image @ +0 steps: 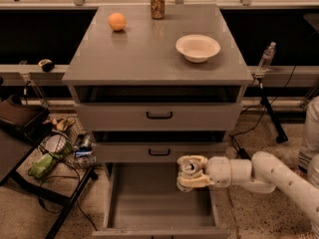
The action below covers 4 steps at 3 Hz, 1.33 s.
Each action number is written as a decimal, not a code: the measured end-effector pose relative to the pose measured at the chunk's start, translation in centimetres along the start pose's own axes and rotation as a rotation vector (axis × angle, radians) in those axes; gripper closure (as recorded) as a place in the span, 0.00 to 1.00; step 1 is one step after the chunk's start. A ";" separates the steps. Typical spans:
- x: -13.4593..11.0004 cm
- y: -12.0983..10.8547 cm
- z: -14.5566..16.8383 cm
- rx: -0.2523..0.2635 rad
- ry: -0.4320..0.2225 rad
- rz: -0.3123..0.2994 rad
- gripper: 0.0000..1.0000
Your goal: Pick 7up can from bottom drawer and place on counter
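Note:
The 7up can shows its silver top between the cream fingers of my gripper, which is shut on it. The white arm reaches in from the lower right. The can hangs above the right side of the open bottom drawer, a wide grey tray, level with the front of the middle drawer. The counter is the flat grey cabinet top higher up in the camera view.
On the counter stand an orange, a brown-gold can and a cream bowl. Two upper drawers with black handles are partly open. A black stand with clutter sits left; a water bottle is at right.

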<state>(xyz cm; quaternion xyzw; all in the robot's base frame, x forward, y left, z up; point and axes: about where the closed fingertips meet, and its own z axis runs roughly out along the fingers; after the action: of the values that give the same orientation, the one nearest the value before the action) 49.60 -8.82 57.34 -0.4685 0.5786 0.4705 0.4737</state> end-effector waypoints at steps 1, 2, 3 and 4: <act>-7.3 -2.8 -2.1 0.047 -0.019 0.014 1.00; -7.2 -2.8 -2.1 0.046 -0.019 0.014 1.00; -11.6 -1.7 0.0 0.053 0.016 -0.016 1.00; -21.4 1.1 6.2 0.045 0.037 -0.068 1.00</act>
<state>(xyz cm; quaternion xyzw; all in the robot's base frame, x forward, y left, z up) 51.57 -0.46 77.90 -0.4856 0.5813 0.4326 0.4890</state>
